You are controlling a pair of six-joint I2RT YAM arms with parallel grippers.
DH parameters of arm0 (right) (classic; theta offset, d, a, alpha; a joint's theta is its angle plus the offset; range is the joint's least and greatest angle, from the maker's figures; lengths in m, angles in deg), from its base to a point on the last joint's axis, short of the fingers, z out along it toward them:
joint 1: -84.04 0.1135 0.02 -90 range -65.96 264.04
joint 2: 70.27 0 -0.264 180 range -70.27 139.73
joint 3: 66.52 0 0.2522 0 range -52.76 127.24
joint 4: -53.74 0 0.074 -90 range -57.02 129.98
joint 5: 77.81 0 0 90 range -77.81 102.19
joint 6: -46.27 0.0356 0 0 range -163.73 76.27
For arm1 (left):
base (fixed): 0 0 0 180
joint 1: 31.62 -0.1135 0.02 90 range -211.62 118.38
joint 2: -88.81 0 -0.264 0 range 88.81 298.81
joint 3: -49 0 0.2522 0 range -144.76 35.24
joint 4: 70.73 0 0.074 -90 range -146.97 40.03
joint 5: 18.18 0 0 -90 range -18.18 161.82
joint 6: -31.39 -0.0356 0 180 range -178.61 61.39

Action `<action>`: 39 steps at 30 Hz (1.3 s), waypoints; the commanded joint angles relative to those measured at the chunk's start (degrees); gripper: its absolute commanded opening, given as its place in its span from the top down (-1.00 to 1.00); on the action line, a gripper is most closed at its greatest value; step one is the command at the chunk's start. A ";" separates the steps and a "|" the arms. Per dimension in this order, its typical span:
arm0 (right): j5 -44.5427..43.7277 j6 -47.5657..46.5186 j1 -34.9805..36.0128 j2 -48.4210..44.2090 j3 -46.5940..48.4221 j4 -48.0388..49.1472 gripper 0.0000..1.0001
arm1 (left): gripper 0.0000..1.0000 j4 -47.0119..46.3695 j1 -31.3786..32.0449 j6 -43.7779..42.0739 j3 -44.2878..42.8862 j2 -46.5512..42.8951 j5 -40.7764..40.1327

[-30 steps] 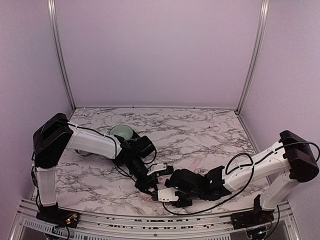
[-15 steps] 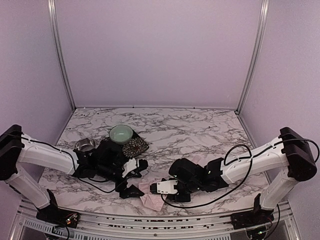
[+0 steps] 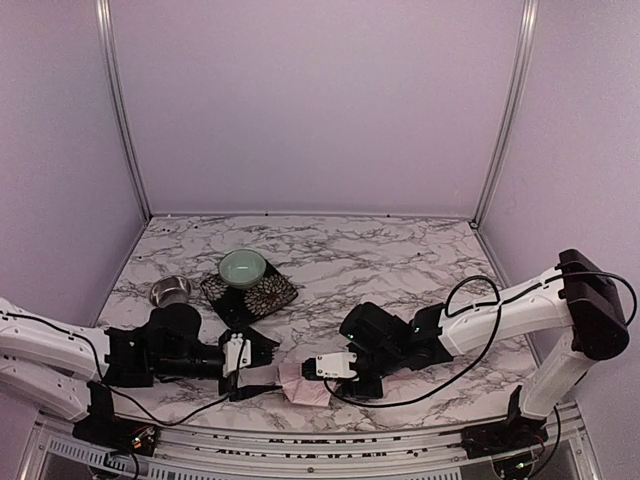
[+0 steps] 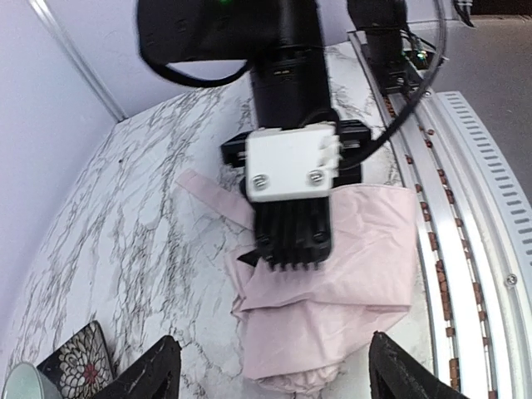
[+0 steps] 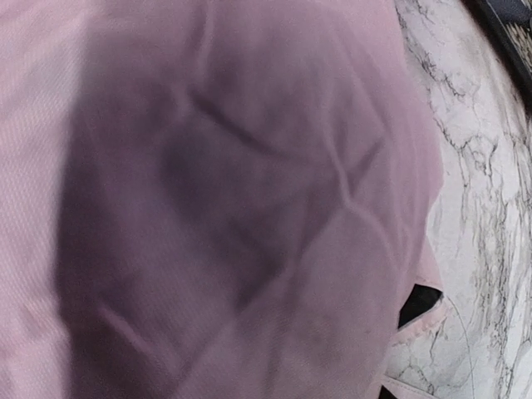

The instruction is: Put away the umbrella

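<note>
Umbrella, crumpled pale pink fabric, in clench of right gripper; left gripper wide open

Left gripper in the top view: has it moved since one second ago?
Yes. The left gripper has drawn back to the left: earlier it was right of the floral mat, now it lies directly below the mat, beside the umbrella.

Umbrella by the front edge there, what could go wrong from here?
The umbrella lies crumpled close to the table's front rail; a tug could drag it over.
The open left gripper faces loose fabric, so it may pinch only a fold.
The right gripper sits on the fabric right ahead; the two could bump.
</note>
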 commanded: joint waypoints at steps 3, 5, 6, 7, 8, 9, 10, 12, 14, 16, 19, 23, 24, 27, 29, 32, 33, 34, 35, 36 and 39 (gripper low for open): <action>1.36 2.24 -0.30 1.82 0.04 -4.24 0.72 | -0.53 -1.68 9.98 -9.47 -2.58 6.73 -5.65; 1.59 2.69 -0.44 1.76 -0.10 -3.52 0.71 | -0.53 -3.07 12.10 -10.89 -3.25 8.95 -7.96; 1.69 2.88 -0.47 1.74 -0.21 -3.20 0.71 | -0.53 -4.73 12.97 -11.31 -3.59 10.09 -9.11; 1.71 3.00 -0.52 1.78 -0.23 -2.97 0.71 | -0.53 -6.47 13.86 -11.88 -3.77 11.24 -10.28; 1.71 3.03 -0.54 1.74 -0.33 -2.81 0.71 | -0.53 -8.19 14.69 -12.72 -4.05 12.30 -11.75; 1.71 3.03 -0.57 1.74 -0.38 -2.71 0.71 | -0.52 -9.30 15.48 -13.66 -4.41 13.39 -13.10; 1.71 3.13 -0.61 1.74 -0.33 -2.59 0.70 | -0.48 -10.25 16.01 -14.36 -4.99 14.52 -14.34; 1.75 3.34 -0.54 1.59 -0.47 -2.35 0.70 | -0.35 -11.67 16.85 -15.17 -6.24 16.83 -16.19; 1.86 3.46 -0.59 1.35 -0.71 -2.07 0.69 | -0.16 -12.51 17.14 -15.74 -7.59 19.40 -17.32; 1.89 3.48 -0.59 1.18 -0.76 -2.04 0.69 | 0.12 -13.20 17.70 -16.70 -8.77 21.87 -19.99; 2.36 4.04 -0.87 0.59 -1.06 -1.72 0.70 | 0.95 -14.20 18.17 -17.91 -9.71 24.10 -24.37; 5.33 6.69 -3.43 -0.24 -1.60 -0.66 0.75 | 1.00 -13.67 18.89 -16.69 -7.91 22.28 -19.93; 6.13 7.49 -4.39 -0.35 -1.64 -0.34 0.79 | 1.00 -12.61 18.95 -16.59 -7.16 21.40 -16.93; 8.37 9.73 -7.54 -0.37 -1.42 0.38 0.92 | 1.00 -6.88 19.11 -12.16 -6.99 20.76 -10.28; 10.40 10.97 -9.38 -0.37 -1.29 0.85 1.00 | 1.00 -2.43 19.24 -10.92 -7.79 22.08 -8.26; 12.93 12.11 -11.68 -0.35 -1.12 1.57 1.00 | 1.00 0.42 19.23 -9.78 -7.92 24.63 -7.23; 13.64 12.43 -12.21 -0.33 -1.03 1.84 1.00 | 1.00 0.85 19.17 -9.88 -8.01 25.77 -8.19; 14.50 12.77 -12.61 -0.22 -0.98 2.09 1.00 | 1.00 1.40 19.04 -10.06 -8.29 27.17 -9.42; 15.21 12.94 -12.89 -0.09 -0.90 2.27 1.00 | 1.00 1.94 18.74 -10.29 -8.71 28.66 -9.97; 15.73 13.23 -13.20 0.08 -0.74 2.37 1.00 | 1.00 2.55 18.30 -10.43 -9.41 30.06 -9.90; 16.76 14.12 -13.46 0.96 -0.28 2.73 1.00 | 1.00 3.88 16.87 -10.62 -11.46 34.42 -8.42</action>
